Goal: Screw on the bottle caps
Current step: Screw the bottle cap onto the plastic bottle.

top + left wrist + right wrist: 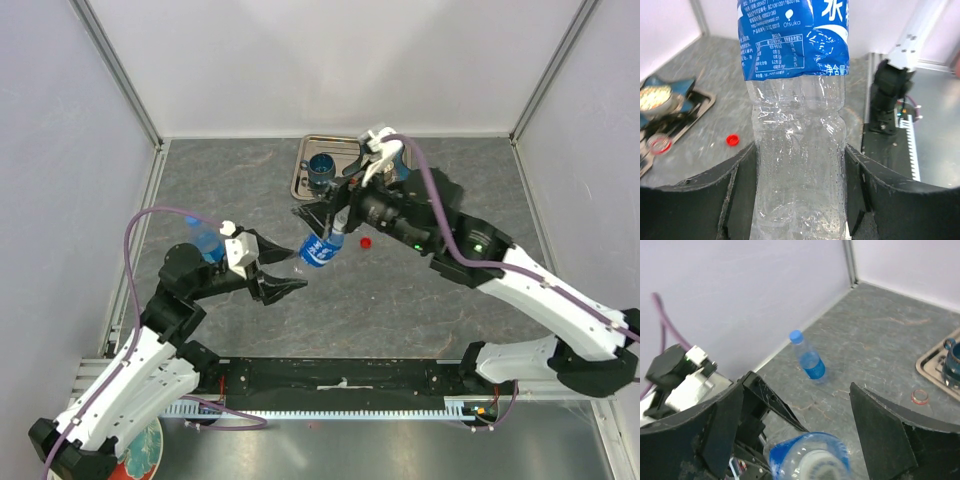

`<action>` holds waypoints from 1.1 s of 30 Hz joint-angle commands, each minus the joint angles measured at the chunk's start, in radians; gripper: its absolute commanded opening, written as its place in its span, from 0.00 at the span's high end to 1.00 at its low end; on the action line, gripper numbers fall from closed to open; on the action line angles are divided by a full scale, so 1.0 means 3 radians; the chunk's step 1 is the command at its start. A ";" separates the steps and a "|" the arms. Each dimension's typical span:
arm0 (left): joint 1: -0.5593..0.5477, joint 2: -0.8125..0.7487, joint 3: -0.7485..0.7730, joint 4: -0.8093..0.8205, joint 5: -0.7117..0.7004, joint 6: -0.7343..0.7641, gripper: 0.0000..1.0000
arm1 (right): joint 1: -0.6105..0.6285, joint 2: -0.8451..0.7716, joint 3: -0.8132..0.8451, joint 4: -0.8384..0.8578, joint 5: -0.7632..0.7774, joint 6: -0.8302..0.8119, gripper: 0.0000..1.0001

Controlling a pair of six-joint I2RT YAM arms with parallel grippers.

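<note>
A clear bottle with a blue label is held off the table. My left gripper is shut on its clear lower body, and both fingers touch it. My right gripper is open over the bottle's top, with its fingers wide on either side and not touching. That top is pale and blurred, so I cannot tell a cap from an open neck. A second bottle with a blue cap stands behind my left arm. A red cap lies on the table, also in the left wrist view.
A metal tray at the back holds a dark blue cup. A small reddish ring lies on the table near the tray. The walls close in at the left, back and right.
</note>
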 commanded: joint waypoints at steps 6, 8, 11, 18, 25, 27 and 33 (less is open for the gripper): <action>0.0038 -0.0187 0.0112 0.0566 0.1109 -0.0459 0.98 | -0.0145 -0.0972 -0.0232 0.0156 -0.1711 -0.0805 0.02; 0.0054 -0.0161 0.0173 0.0683 0.1120 -0.0679 0.98 | -0.0140 -0.1054 -0.0298 0.0202 -0.2049 -0.0867 0.03; 0.0074 -0.0125 0.0255 0.0796 0.1105 -0.0904 0.98 | -0.0140 -0.1039 -0.0354 0.0340 -0.2371 -0.0801 0.07; 0.0090 -0.0043 0.0465 0.0944 0.1452 -0.1211 0.98 | -0.0150 -0.0917 -0.0380 0.0698 -0.2622 -0.0734 0.13; 0.0090 -0.0018 0.0613 0.0944 0.1678 -0.1309 0.98 | -0.0181 -0.0712 -0.0253 0.1189 -0.3113 -0.0479 0.19; 0.0090 -0.0018 0.0613 0.0950 0.1683 -0.1304 0.98 | -0.0186 -0.0641 -0.0237 0.1281 -0.3190 -0.0443 0.22; 0.0090 -0.0033 0.0583 0.0950 0.1632 -0.1299 0.98 | -0.0211 -0.0594 -0.0334 0.1593 -0.3313 -0.0243 0.29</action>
